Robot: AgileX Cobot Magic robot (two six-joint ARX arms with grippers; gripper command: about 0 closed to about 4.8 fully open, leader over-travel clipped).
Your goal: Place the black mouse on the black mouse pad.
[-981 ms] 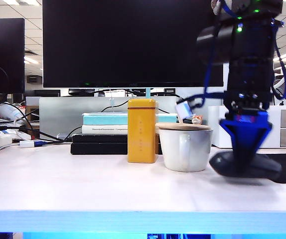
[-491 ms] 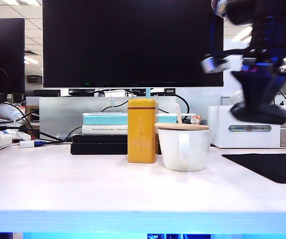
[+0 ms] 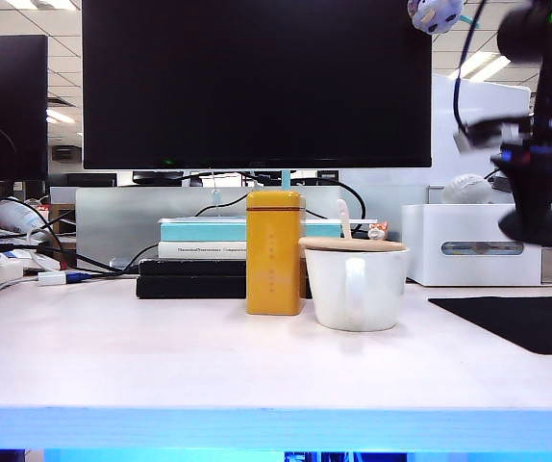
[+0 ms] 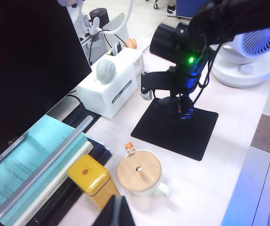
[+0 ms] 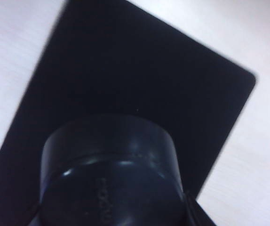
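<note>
Right gripper point(image 3: 543, 223) fingers are spread wide and clamped on the black mouse point(image 5: 109, 174), which is held in the air above the black mouse pad point(image 3: 516, 320), not touching it. In the right wrist view the mouse is seen over the near half of the pad, reaching its right edge at the bottom of the view. For a clean placement, the mouse should be lowered straight down until its base lies flat on the pad, kept away from the pad's edge, and released only once contact is made. The right arm is seen hanging over the pad with its wrist pointed down, to the right of the white mug point(image 3: 355, 287). Left gripper point(image 4: 118, 213) is fully closed with nothing held, parked high on the far side of the mug from the pad, above the yellow tin point(image 4: 89, 174).
</note>
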